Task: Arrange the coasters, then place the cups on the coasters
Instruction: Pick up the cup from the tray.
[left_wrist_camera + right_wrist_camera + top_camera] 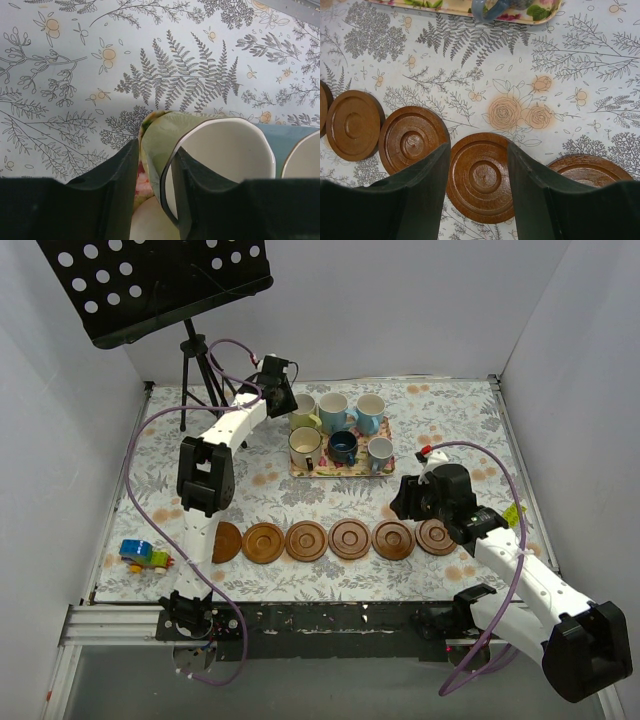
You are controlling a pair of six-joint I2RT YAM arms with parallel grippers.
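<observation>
Six brown coasters lie in a row across the near table; the leftmost is half hidden by my left arm. Several cups stand on a floral tray. My left gripper straddles the wall of the yellow-green cup at the tray's back left. One finger is inside the cup and one outside, close to the wall. My right gripper hangs open above a coaster near the row's right end, holding nothing.
Other cups on the tray: two light blue, a cream one, a dark blue one, a small grey-blue one. A music stand's tripod stands back left. A toy car lies front left.
</observation>
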